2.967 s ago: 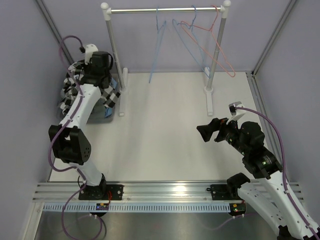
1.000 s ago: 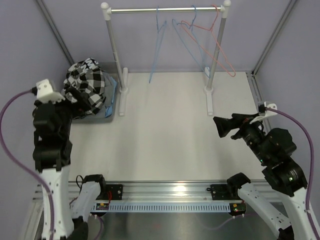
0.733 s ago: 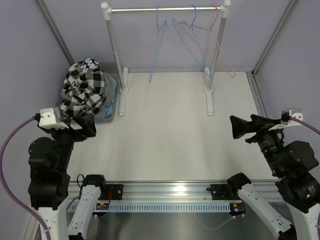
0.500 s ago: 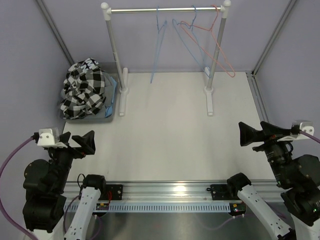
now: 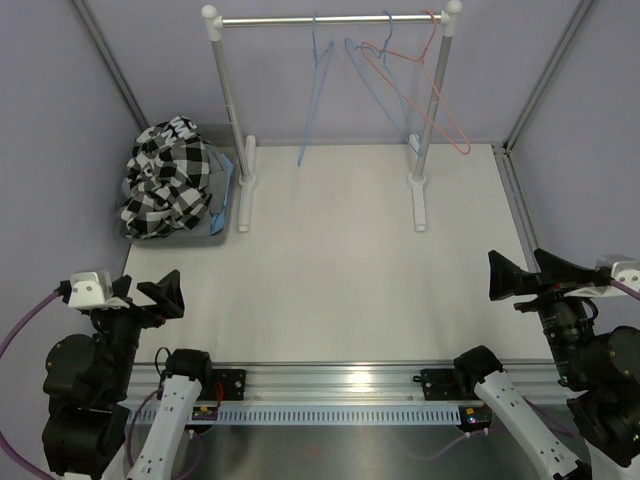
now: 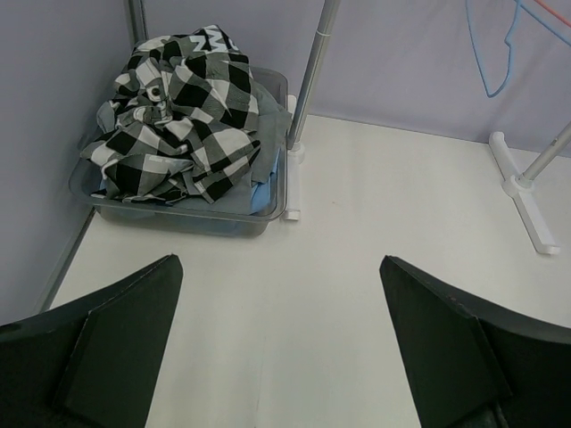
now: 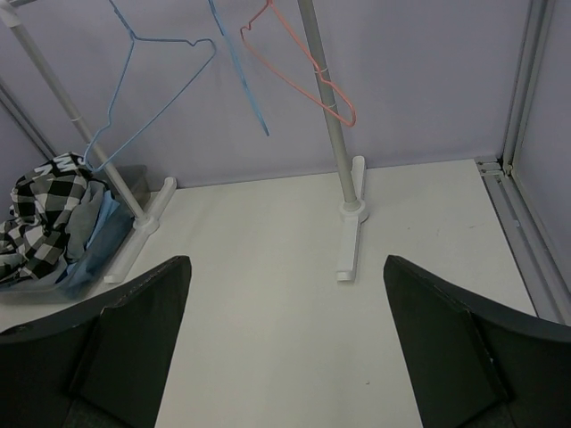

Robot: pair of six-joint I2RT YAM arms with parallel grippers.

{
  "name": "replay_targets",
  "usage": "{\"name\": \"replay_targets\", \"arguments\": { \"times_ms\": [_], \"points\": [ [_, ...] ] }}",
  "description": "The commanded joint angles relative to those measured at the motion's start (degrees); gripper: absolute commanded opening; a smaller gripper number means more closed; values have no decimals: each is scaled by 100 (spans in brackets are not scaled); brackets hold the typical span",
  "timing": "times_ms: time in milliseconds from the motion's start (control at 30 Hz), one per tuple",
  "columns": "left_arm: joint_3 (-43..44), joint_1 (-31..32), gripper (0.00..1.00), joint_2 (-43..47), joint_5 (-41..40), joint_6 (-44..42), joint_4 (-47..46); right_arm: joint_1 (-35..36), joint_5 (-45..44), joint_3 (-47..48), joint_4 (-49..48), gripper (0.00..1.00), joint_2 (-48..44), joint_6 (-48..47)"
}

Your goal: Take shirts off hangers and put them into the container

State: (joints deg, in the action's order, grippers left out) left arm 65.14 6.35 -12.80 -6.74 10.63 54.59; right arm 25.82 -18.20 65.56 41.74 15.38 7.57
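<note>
My left claw [image 6: 279, 262] hangs high at the near left corner of the white table [image 5: 330, 250], jaws spread as wide as they go and holding nothing. Ahead of it, in the far left corner, sits the shallow translucent grey plastic tray [image 6: 178, 218]. It holds all three shirts: the black-and-white checked shirt [image 5: 165, 175] crumpled on top, the plain grey shirt [image 6: 265, 107] and the light blue shirt [image 6: 269, 181] showing beneath it along the right side.

To the right, the two light blue wire hangers [image 5: 318, 90] and the pink-red wire hanger [image 5: 440, 110] hang bare on the silver rack bar [image 5: 330, 18]. My right claw [image 7: 285, 263] is at the near right edge, equally wide open and empty.

I judge the work as good as done, so the risk lies in the heap. The checked fabric mounds above the rim but stays inside it at the near left corner. Loose cloth like that could slide out onto the table under its own weight, or if I bump the tray. If I reach back in to tuck it, a finger could catch a fold and drag a shirt out.
</note>
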Motion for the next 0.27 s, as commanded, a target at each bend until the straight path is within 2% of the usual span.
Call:
{"name": "replay_targets", "arguments": {
  "times_ms": [0,233],
  "points": [
    [-28,33,99,-30,-73,-114,-27,-7,-79,1,-130,99,0,-160],
    [-81,68,99,-47,-73,-132,-18,-7,-61,9,-201,99,18,-239]
  ]
}}
